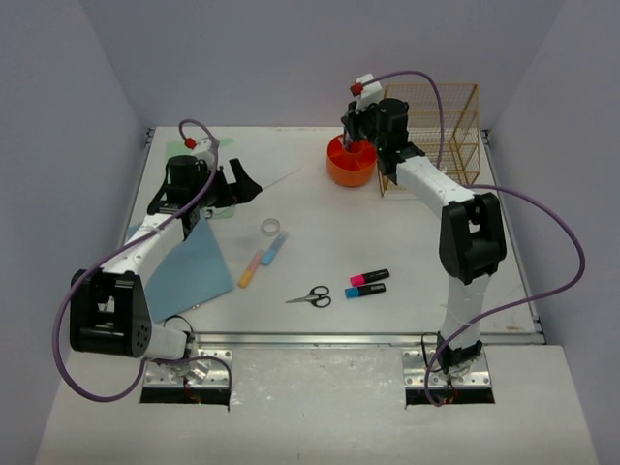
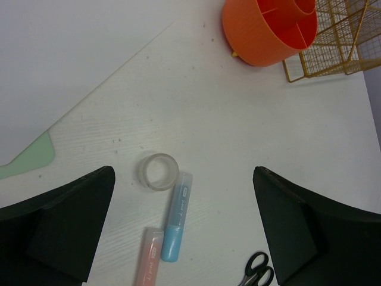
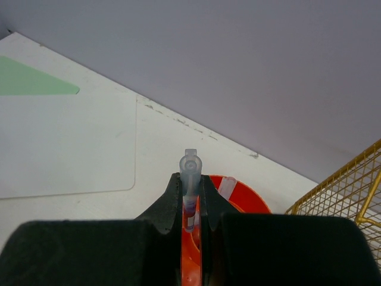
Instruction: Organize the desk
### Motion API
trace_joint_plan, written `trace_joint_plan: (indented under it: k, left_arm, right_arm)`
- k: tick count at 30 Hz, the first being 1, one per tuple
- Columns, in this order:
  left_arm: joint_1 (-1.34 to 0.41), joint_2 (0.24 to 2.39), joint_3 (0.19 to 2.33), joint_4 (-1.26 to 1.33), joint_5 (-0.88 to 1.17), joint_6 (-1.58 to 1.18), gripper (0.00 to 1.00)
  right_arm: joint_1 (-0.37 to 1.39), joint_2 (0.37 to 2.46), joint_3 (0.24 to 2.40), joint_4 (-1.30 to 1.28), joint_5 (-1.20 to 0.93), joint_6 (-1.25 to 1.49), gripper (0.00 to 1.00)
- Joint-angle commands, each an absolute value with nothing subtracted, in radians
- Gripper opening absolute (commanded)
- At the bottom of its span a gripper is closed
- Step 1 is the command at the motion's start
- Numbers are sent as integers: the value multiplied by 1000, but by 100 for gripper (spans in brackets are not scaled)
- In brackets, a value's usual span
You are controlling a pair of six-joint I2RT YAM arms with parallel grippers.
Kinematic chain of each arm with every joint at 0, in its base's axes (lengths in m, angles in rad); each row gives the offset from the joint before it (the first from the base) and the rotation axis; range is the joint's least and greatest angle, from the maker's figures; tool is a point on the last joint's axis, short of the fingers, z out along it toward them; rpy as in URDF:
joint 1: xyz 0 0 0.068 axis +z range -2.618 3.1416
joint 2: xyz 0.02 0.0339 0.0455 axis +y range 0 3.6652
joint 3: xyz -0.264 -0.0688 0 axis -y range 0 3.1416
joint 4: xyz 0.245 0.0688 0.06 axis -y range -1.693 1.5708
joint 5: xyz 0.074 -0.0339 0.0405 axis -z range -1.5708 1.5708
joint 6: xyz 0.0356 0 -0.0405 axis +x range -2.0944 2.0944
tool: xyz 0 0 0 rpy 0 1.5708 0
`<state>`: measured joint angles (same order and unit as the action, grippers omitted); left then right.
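Left gripper [image 1: 244, 182] hangs high with its jaws spread wide and nothing between them, at about 10 o'clock from the centre of the desk [image 1: 417, 242]. It looks down on loose stationery and is probably lined up for a pick.

Nearest the front rail, at 7 o'clock, a blue sheet [image 1: 189, 266] lies askew, partly under that arm. Shut scissors [image 1: 311, 296] lie at 6 o'clock. At 3 o'clock from them, a black-capped pink highlighter [image 1: 369, 277] and a black-capped blue highlighter [image 1: 365, 290] lie side by side.

Farther in, a pastel pink highlighter [image 2: 149, 256] and a pastel blue highlighter [image 2: 177, 217] lie almost end to end. A clear tape roll [image 2: 159, 171] sits just beyond the blue one. A white sheet [image 2: 59, 65] and a green sheet [image 2: 30, 158] lie flat at 11 o'clock.

At 1 o'clock the right gripper [image 3: 190, 182] is clamped on a pen [image 3: 190, 164], whose clear cap pokes past the fingertips. It is held over the orange pen holder [image 1: 351, 167], apparently so that it can go straight in. Which compartment it is over, and whether its tip is already inside, cannot be told.

A gold wire rack [image 1: 441, 126] stands just beside the holder at 3 o'clock, near the far wall, so room is tight there. The free way out is toward 9 o'clock or back to the open middle.
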<state>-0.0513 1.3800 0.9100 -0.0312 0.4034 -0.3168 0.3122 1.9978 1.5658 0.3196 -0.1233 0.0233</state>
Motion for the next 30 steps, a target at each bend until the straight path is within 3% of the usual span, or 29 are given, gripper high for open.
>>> trace_joint_plan:
  k: [1,13,18,22,26,30]
  left_arm:
    - [-51,1347,902,35,409,-282,100]
    - [-51,1374,887,49,450,-198,99]
    - [-54,1394,892,-13,503,-81,85]
    - [-81,1416,892,-82,577,42,69]
    - [-191,1398,846,-140,573,189,68]
    - [-341,1338,759,-119,586,287,67]
  right_arm:
    - [289,1973,1610,395,-102,48,0]
    - [252,1967,1560,404,-121,8,0]
    - [249,1997,1567,403,-121,11,4]
    - [247,2016,1565,382,-133,16,24]
    - [244,2004,1546,361,-146,31,49]
    - [240,1945,1526,328,-155,57,57]
